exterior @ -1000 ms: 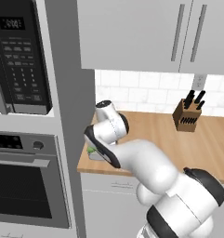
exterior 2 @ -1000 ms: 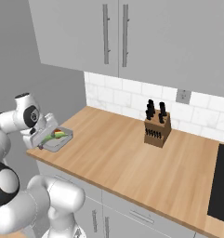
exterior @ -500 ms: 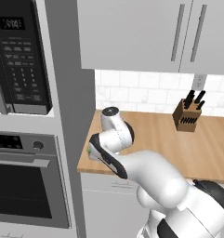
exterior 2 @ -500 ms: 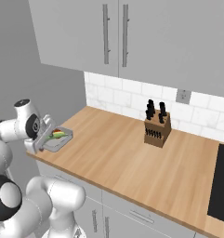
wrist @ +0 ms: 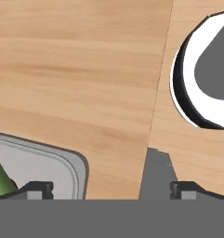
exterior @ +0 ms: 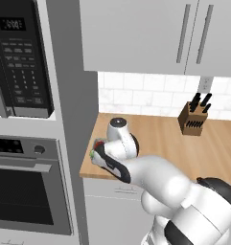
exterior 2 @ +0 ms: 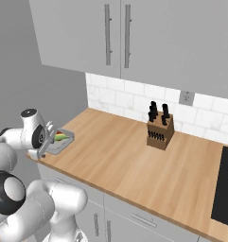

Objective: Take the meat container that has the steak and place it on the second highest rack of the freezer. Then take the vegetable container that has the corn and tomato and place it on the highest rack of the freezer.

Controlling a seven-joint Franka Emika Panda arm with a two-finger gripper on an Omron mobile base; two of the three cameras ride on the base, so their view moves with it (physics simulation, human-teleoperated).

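Lowered since 1 second ago, the wide-open two-finger gripper [exterior 2: 48,140] could be knocked against the shallow grey vegetable container's [exterior 2: 61,143] rim.

Corn [exterior 2: 61,137] in tray [exterior 2: 64,144] on counter [exterior 2: 129,163]

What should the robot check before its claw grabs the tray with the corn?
1. Claw open wide: ok.
2. Claw holding nothing: ok.
3. Tray sits flat on the counter near its left end: ok.
4. Corn lies inside the tray: ok.
5. Tray rim between the fingertips: ok, one tip is over the tray's inside and the other is outside it, though the tray lies off to one side in the hand view.
6. Freezer door open and highest rack free: cannot tell.
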